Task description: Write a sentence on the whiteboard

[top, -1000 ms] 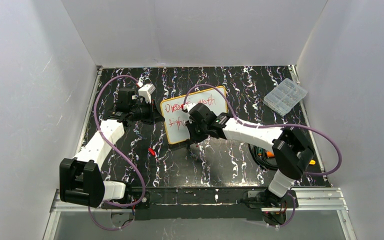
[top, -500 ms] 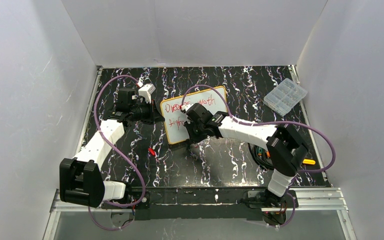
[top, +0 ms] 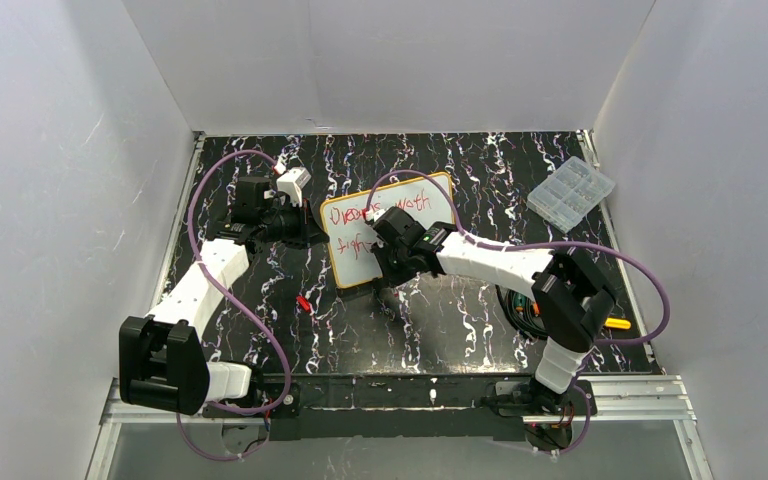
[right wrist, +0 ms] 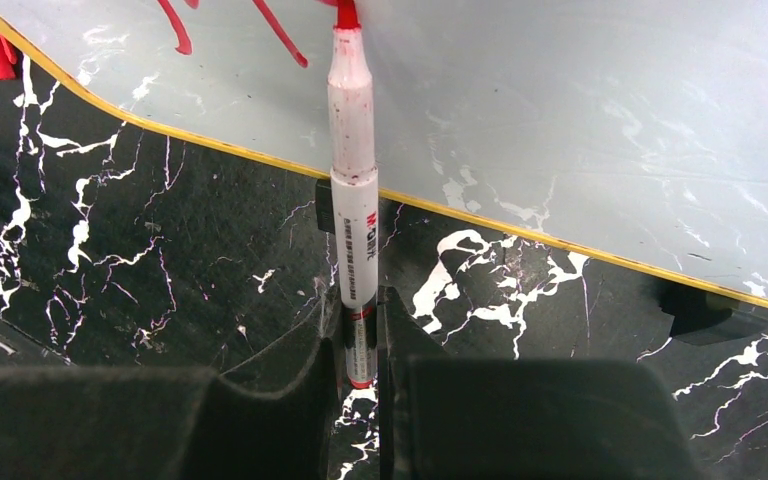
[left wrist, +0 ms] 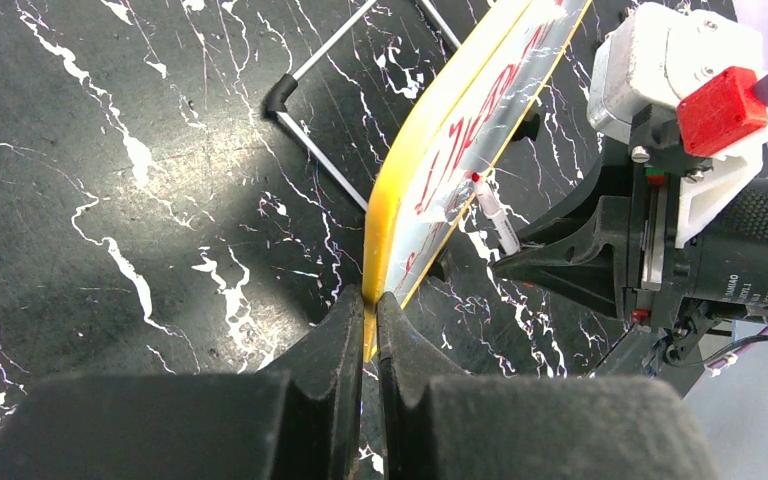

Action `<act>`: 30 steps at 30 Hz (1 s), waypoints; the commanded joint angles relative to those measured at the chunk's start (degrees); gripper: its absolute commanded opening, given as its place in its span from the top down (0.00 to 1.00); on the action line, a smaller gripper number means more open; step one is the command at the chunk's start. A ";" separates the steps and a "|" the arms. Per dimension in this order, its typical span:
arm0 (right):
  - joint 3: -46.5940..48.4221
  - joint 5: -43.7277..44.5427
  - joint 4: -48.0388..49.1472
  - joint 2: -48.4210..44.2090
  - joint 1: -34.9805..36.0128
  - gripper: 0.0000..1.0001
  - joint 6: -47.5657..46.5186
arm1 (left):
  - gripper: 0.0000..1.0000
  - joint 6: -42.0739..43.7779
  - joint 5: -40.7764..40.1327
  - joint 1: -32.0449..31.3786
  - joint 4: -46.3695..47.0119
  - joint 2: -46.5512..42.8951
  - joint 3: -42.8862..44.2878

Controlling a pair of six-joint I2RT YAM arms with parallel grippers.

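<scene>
The whiteboard, white with a thin orange-yellow frame, stands tilted on the black marbled table. Red handwritten words run in two lines; the right wrist hides part of them. My left gripper is shut on the board's yellow edge at its left side. My right gripper is shut on a white marker with a red tip. The tip touches the board at the red strokes of the lower line. In the top view the right gripper is over the board's lower middle.
A clear plastic compartment box lies at the back right. A small red cap lies on the table in front of the board. Dark cables and orange items lie by the right arm. White walls enclose the table.
The right wrist has shifted slightly left over the board's lower line, and its elbow moved left. The left arm and the board have not moved.
</scene>
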 commanded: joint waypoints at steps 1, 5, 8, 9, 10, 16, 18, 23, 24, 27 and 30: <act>1.09 1.50 0.30 -1.43 -0.49 0.99 0.26 | 1.00 0.48 1.10 -0.17 -0.16 -2.89 -0.37; 0.97 1.42 1.34 -3.30 -0.08 0.99 -0.44 | 1.00 0.48 1.11 -0.17 -0.07 -2.75 -0.43; 1.81 1.63 1.30 -3.46 -0.08 0.99 -0.72 | 1.00 0.35 1.16 -0.22 -0.02 -2.73 -0.39; 2.16 1.63 1.23 -3.29 -0.04 0.99 -0.81 | 1.00 0.39 1.21 -0.18 -0.06 -2.80 -0.39; 2.49 1.87 1.22 -3.08 -0.04 0.99 -0.83 | 1.00 0.34 1.18 -0.17 -0.06 -2.76 -0.39; 4.06 2.72 1.34 -1.42 -0.04 0.99 -1.82 | 1.00 0.39 1.09 -0.13 0.02 -2.70 -0.43; 4.49 2.68 1.28 -0.87 -0.04 0.99 -2.03 | 1.00 0.38 1.16 -0.17 0.03 -2.71 -0.39; 4.93 2.27 1.10 0.05 -0.04 0.99 -2.08 | 1.00 0.36 1.17 -0.15 0.03 -2.72 -0.39; 4.80 1.99 0.92 0.15 -0.04 0.99 -2.00 | 1.00 0.36 1.16 -0.17 0.03 -2.68 -0.39; 3.66 1.21 0.81 0.25 -0.04 0.99 -1.42 | 1.00 0.39 1.31 -0.17 0.10 -2.69 -0.39; 2.39 0.27 0.94 0.34 0.01 0.99 -0.81 | 1.00 0.30 1.27 -0.16 0.11 -2.76 -0.39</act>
